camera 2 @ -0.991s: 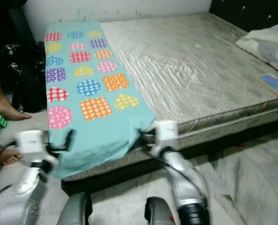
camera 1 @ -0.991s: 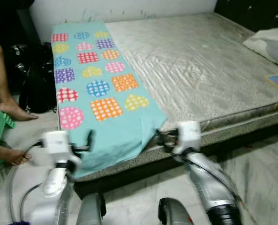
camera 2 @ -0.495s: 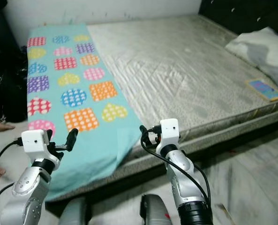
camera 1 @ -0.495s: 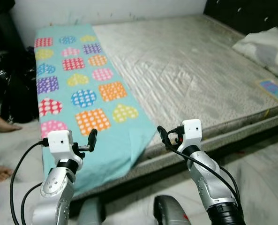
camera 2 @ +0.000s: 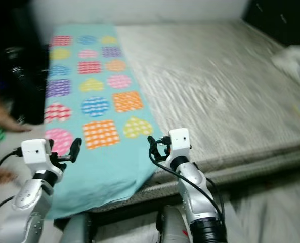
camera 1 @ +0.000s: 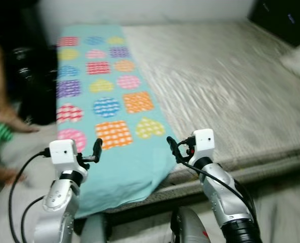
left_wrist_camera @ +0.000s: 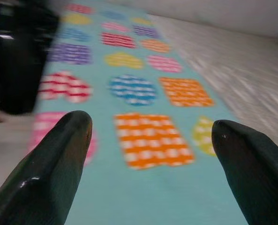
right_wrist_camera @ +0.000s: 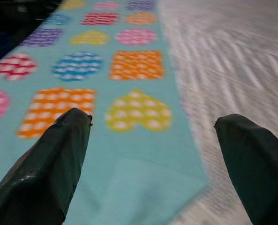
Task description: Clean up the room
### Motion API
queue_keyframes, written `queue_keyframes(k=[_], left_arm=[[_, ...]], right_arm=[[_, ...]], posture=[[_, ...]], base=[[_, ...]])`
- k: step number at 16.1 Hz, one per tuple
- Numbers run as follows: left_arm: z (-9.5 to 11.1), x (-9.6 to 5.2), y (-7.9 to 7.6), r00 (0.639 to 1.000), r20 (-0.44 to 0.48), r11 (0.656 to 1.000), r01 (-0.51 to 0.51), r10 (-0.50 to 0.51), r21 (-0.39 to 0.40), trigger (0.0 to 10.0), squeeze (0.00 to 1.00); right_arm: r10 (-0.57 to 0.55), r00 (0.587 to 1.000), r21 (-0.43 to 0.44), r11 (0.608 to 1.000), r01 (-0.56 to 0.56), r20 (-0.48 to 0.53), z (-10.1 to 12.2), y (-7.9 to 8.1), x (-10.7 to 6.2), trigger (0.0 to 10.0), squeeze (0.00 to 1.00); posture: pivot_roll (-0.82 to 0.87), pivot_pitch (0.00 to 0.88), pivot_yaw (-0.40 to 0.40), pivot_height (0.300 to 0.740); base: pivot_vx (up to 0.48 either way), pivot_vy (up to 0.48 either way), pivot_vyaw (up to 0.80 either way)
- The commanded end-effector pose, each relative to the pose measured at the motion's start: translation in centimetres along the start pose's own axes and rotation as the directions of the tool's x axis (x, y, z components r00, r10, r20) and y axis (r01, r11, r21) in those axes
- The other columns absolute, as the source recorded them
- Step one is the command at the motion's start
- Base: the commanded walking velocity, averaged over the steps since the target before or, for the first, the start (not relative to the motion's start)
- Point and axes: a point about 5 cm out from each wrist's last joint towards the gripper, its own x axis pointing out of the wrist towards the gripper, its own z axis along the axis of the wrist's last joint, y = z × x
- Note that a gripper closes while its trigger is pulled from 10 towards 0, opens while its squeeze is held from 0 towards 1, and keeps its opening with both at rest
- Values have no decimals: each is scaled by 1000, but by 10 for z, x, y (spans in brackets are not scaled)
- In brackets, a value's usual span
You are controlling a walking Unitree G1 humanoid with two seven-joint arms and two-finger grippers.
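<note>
Jaws of left gripper (camera 1: pixel 97 148) and right gripper (camera 1: pixel 172 148) spread, empty; blanket (camera 1: pixel 106 101) soft, light; pinch near-edge corners.

- The bare grey mattress (camera 1: pixel 230 81) beside the turquoise blanket (camera 1: pixel 106 111) lies flat and open; nothing stands on that stretch
- At the blanket's far side from the mattress, a person's leg (camera 1: pixel 0 86) and a dark bag (camera 1: pixel 36 81) crowd the floor
- Both grippers, fingers spread, hang above the blanket's near edge; between them only flat cloth
</note>
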Motion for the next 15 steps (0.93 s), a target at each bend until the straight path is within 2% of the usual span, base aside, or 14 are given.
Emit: queue_keyframes(k=[1, 2, 8, 12, 15], left_arm=[[-3, -2, 5, 1000, -13, 1000, -17, 17, 6, 10000, 0], [-3, -2, 5, 1000, -14, 1000, -17, 17, 7, 10000, 0], [-3, -3, 4, 1000, -18, 1000, -14, 14, 5, 10000, 0], [-3, -3, 4, 1000, -14, 1000, -2, 2, -1, 10000, 0], [-3, -3, 4, 1000, -15, 1000, 0, -1, -1, 10000, 0]], right_arm=[[16, 1000, -2, 1000, -16, -2, -1, 6, 1, 10000, 0], [15, 1000, -1, 1000, -15, -1, -1, 6, 1, 10000, 0], [1, 1000, 34, 999, -1, -1, -2, 4, 1, 10000, 0], [3, 1000, 43, 999, -3, -2, -3, 5, 0, 10000, 0], [0, 1000, 43, 999, 0, -4, -4, 5, 0, 10000, 0]], posture=[[-42, 57, -33, 602], [-42, 57, -33, 602], [-42, 64, -32, 602], [-42, 72, -31, 570], [-42, 72, -31, 570]], base=[[0, 0, 794], [0, 0, 788], [0, 0, 0], [0, 0, 0], [252, 0, 0]])
